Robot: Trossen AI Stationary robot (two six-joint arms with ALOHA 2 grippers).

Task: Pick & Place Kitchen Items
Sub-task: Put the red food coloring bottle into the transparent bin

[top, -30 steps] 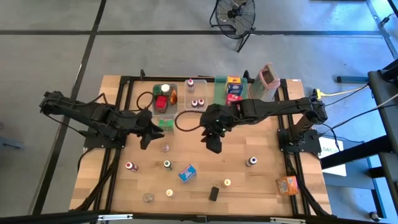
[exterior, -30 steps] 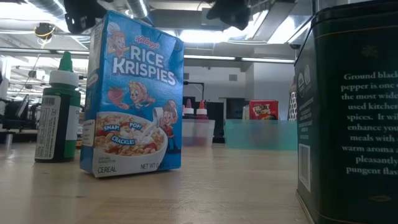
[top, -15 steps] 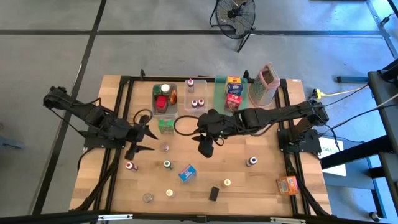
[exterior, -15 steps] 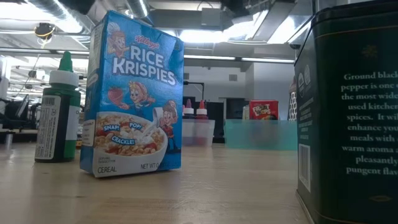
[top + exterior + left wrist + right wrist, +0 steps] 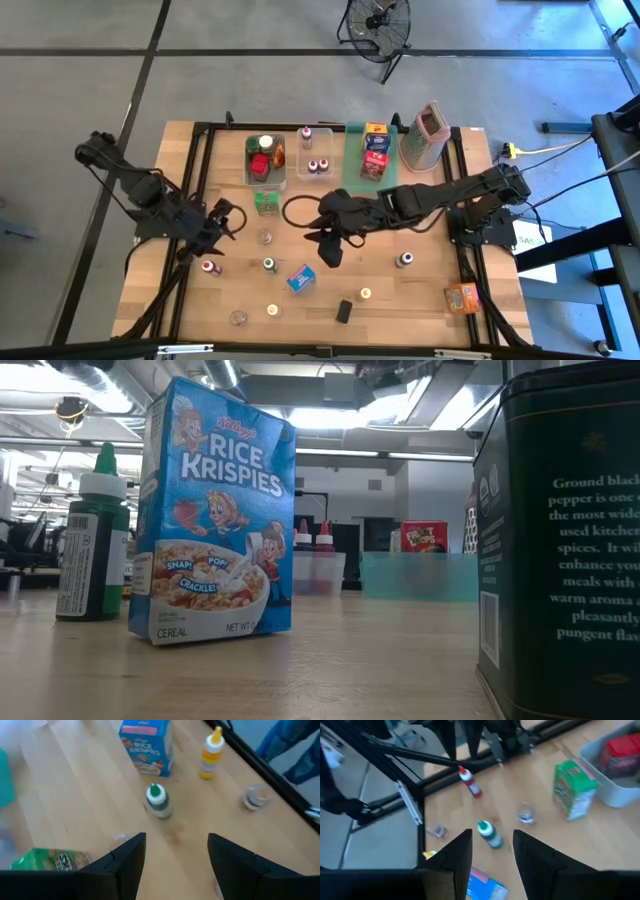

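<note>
The left gripper (image 5: 175,862) stands with its fingers apart and nothing between them, over bare wood near the table's left rail. Ahead of it lie a small green-capped bottle (image 5: 159,802), a blue Rice Krispies box (image 5: 146,746), a yellow-capped bottle (image 5: 210,746) and a clear round jar (image 5: 258,796), well spaced. The right gripper (image 5: 492,857) hangs above the table's middle, fingers partly apart and empty, with the green-capped bottle just ahead, a red-capped bottle (image 5: 470,782) beyond it by the black frame rail, and a small green food box (image 5: 574,790) beside a clear plastic bin (image 5: 615,795). On the pale wooden table (image 5: 430,290), open boards lie between the scattered items; a dark tin (image 5: 565,540) stands near the front edge.
</note>
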